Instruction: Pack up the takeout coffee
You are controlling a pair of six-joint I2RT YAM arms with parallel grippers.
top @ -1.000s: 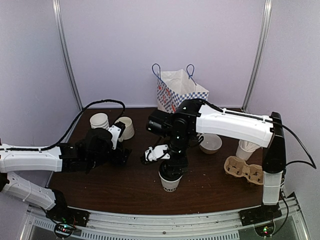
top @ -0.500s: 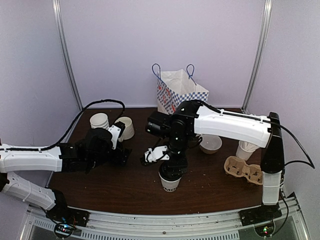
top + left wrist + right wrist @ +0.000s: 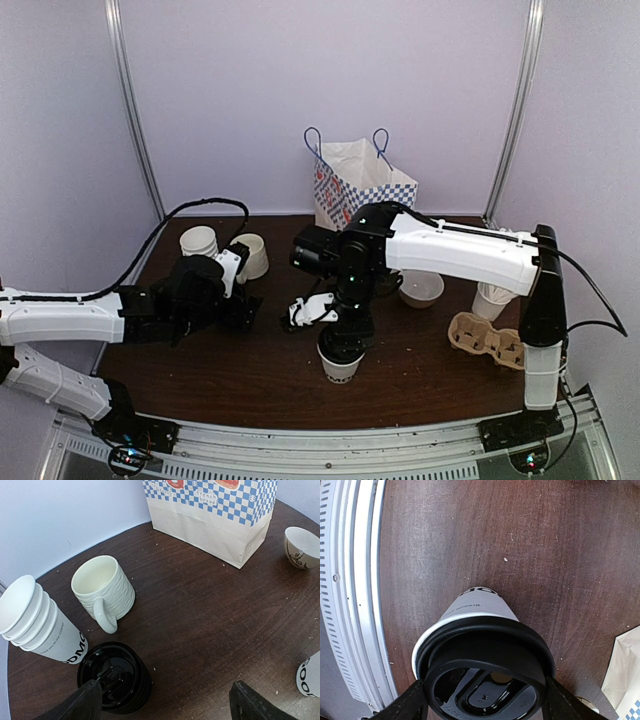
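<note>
Nearest me, the takeout coffee [image 3: 340, 362] stands upright at the front middle of the worktop [image 3: 250, 385]. My right fingers [image 3: 414, 705] pinch its black lid from both sides, and I can't tell whether its base touches the wood. To the left and farther in, my left fingers [image 3: 80, 707] are spread wide above a stack of black lids [image 3: 117, 677]. Beyond those are a cream mug [image 3: 102, 590] and nested white cups [image 3: 40, 625]. The checked paper bag [image 3: 360, 185] stands at the back.
</note>
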